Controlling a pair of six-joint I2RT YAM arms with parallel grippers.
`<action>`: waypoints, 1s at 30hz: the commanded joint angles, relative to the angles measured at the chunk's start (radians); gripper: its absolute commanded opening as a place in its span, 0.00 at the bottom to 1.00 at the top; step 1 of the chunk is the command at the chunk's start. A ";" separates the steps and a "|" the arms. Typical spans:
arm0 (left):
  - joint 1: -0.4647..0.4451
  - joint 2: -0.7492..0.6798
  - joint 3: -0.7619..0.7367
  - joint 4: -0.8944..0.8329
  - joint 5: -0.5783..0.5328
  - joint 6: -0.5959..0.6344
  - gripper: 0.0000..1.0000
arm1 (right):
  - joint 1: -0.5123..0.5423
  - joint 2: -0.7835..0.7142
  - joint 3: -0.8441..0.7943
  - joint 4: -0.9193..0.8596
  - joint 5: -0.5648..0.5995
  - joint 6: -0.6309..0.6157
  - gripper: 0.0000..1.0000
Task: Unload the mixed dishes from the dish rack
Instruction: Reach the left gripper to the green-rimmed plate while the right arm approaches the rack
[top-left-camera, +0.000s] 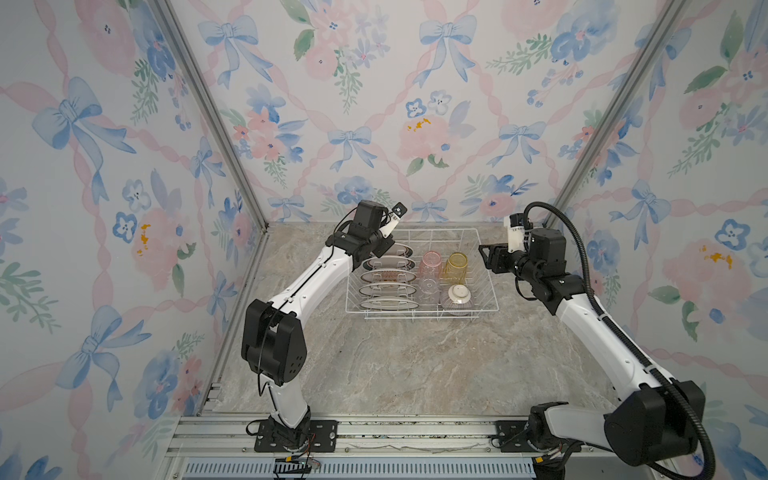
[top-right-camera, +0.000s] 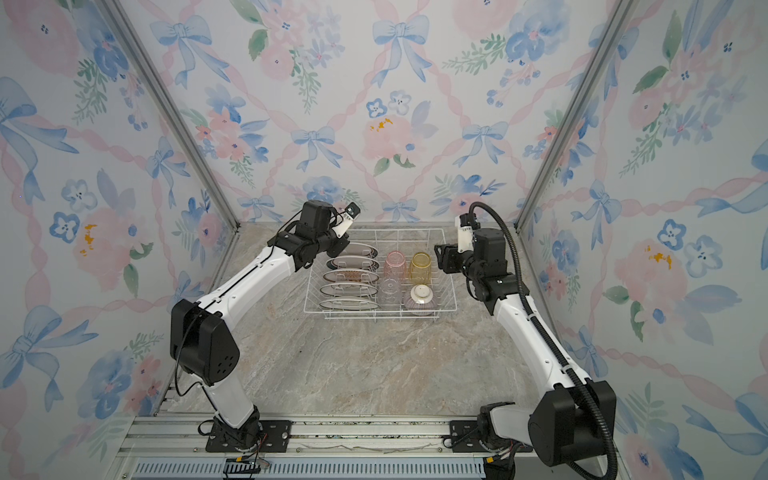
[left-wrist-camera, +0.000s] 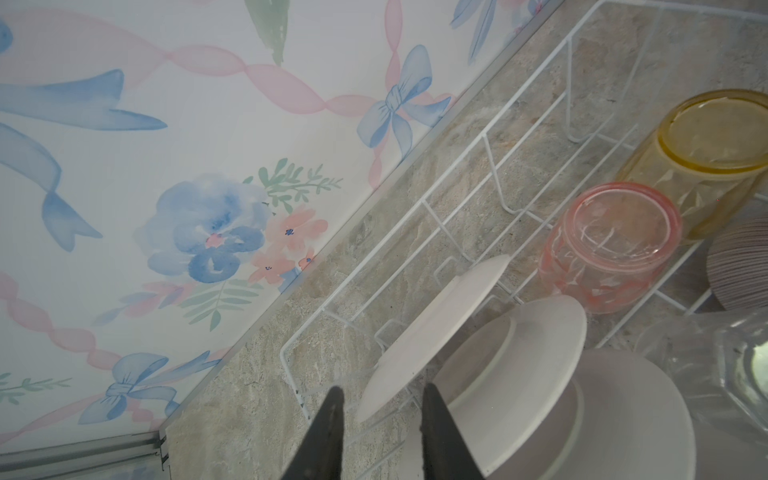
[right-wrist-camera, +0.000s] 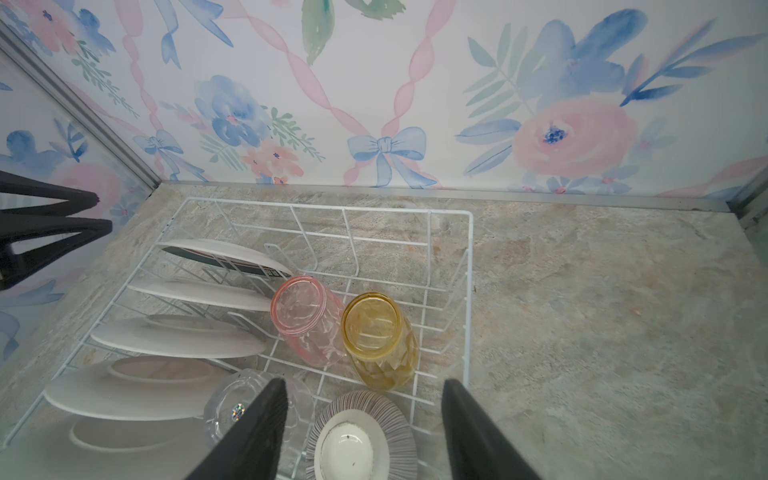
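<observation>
With left fingers (left-wrist-camera: 328, 428) narrowly apart, come down astride the rim of the rear plate (left-wrist-camera: 436, 328), standing in the rack's (right-wrist-camera: 471, 291) dividers on the table (top-left-camera: 415, 365), close squarely on that rim, lift straight up clear of the wires, and leave the wide-apart right fingers (right-wrist-camera: 266, 415) out of the way.

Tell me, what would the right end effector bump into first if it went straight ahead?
Probably the yellow tumbler: the right end effector, open and empty, points over the edge of the dish rack at it. Depth is hard to judge, so the striped bowl just below its line might come first.
</observation>
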 joint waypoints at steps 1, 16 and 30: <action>0.003 0.030 0.030 -0.081 0.052 0.050 0.27 | 0.035 0.023 0.044 -0.020 -0.021 0.015 0.62; 0.009 0.076 0.062 -0.133 0.091 0.081 0.33 | 0.073 0.046 0.052 0.018 -0.027 0.047 0.64; 0.009 0.149 0.117 -0.131 0.012 0.182 0.31 | 0.075 0.037 0.029 0.042 -0.031 0.064 0.65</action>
